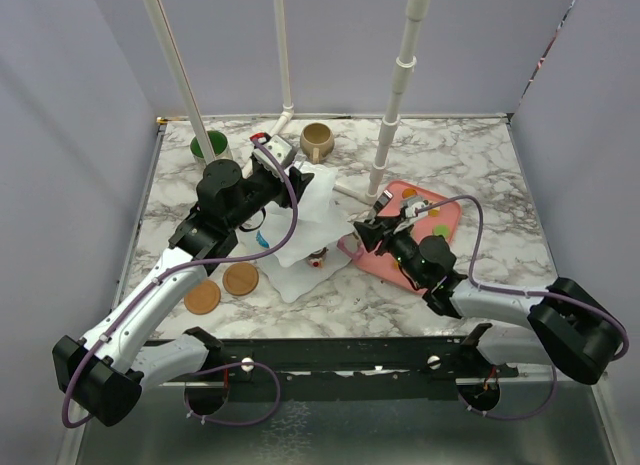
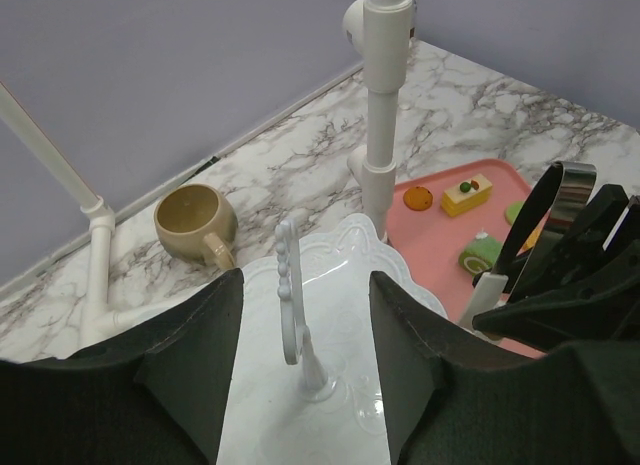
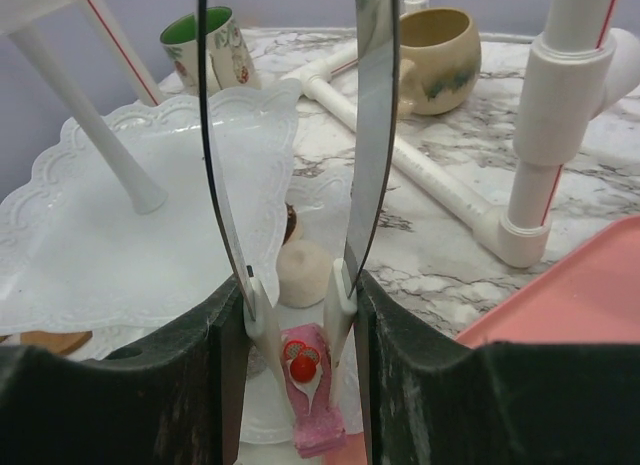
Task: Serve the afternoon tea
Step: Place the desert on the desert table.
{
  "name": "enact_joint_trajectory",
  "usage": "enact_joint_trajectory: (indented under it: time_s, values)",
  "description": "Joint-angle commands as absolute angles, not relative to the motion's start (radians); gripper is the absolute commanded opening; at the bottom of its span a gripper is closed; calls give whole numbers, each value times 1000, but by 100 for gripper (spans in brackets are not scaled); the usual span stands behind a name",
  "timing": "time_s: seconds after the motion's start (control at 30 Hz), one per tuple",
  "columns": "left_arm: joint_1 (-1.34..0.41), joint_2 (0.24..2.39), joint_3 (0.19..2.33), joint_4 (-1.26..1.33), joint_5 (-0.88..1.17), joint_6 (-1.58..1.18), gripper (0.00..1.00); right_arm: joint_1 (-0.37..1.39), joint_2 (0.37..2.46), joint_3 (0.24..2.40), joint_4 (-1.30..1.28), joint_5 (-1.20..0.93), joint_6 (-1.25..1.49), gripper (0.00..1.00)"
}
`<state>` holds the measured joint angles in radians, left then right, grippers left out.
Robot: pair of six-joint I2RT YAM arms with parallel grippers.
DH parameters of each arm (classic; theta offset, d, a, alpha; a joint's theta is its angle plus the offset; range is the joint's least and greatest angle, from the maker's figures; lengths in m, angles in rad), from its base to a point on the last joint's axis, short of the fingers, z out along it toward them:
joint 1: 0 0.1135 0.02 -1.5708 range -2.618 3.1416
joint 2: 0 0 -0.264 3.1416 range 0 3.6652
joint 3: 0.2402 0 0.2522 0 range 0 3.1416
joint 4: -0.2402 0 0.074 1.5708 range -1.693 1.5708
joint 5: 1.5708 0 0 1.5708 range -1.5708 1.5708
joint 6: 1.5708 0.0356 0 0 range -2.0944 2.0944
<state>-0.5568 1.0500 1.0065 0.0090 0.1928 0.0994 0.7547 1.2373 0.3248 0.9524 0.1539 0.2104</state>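
our right gripper (image 3: 300,285) is clamped on the tongs (image 3: 375,135), whose tips straddle the pink cake slice (image 3: 312,410) at the edge of the lowest plate of the stand (image 3: 120,245), its long side running through the gap between them. our left gripper (image 2: 305,320) hangs open astride the handle (image 2: 288,285) of the stand.

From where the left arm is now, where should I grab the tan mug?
Take the tan mug by its rim wall, coming straight down from above: it stands upright with its mouth open. Probably best is the far rim, away from its handle, which points toward the white stand. A white pipe stands close by too.
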Motion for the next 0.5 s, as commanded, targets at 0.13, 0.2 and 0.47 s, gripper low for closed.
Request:
enact_joint_trajectory:
  time_s: [0.13,0.2,0.47]
  values:
    - [-558,1038,1014,2,193,106,55,811,1351,345,1168,218,236,14]
    - [-558,1033,1013,2,192,106,55,817,1390,345,1224,236,228,14]
    - [-558,1019,1011,-25,183,117,55,838,1452,325,1344,273,209,17]
